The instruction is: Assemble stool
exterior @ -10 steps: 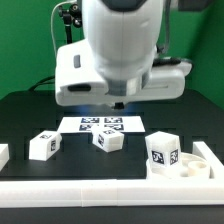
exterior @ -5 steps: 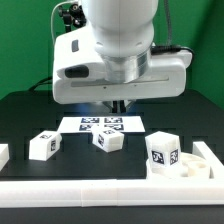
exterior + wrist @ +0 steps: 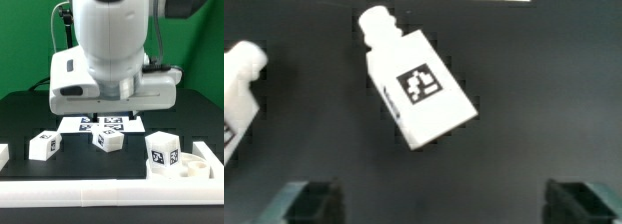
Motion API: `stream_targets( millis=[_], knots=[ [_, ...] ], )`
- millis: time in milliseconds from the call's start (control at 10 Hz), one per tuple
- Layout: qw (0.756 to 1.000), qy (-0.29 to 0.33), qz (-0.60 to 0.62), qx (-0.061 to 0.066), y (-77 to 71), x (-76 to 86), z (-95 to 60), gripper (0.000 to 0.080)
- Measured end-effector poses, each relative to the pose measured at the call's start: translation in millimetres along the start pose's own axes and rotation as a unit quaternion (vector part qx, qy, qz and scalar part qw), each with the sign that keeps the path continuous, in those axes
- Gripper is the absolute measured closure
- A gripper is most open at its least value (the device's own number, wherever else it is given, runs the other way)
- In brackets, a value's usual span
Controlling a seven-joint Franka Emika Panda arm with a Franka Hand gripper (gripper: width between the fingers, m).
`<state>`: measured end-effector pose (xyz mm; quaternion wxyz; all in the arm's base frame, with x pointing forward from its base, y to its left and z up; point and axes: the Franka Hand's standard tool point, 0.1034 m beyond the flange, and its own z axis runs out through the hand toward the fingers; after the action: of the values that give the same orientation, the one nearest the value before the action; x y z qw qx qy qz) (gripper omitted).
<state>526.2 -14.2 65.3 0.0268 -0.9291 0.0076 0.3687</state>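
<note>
Over the black table (image 3: 20, 118), two-finger gripper (image 3: 441, 203) spread wide, holding nothing; white plastic tagged block leg (image 3: 416, 85) lies nearby.

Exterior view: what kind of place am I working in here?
Probably a robotics lab bench: a black table fenced by a white rim bar, with a marker board and a tagged stool leg.

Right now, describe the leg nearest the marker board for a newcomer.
In the exterior view, find the marker board mid-table. The leg lies just before its near edge. One neighbour sits off to that view's left, another stands upright by the seat.
</note>
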Motion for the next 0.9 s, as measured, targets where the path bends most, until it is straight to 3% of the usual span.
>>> stream_targets(
  millis=[100, 200, 300, 500, 700, 900],
  knots=[
    [1.0, 0.002, 0.0, 0.0, 0.4, 0.8, -0.9, 0.0169],
    [1.0, 0.001, 0.0, 0.0, 0.5, 0.8, -0.9, 0.0155],
    [0.999, -0.037, 0.001, 0.003, 0.6, -6.6, 5.8, 0.0151],
    [0.994, -0.11, 0.003, 0.005, 2.2, -6.1, 14.9, 0.015],
    [0.995, -0.102, 0.002, 0.002, 5.8, 6.4, 35.3, 0.015],
    [0.995, -0.104, 0.003, 0.003, 6.1, 4.0, 40.3, 0.015]
  ],
)
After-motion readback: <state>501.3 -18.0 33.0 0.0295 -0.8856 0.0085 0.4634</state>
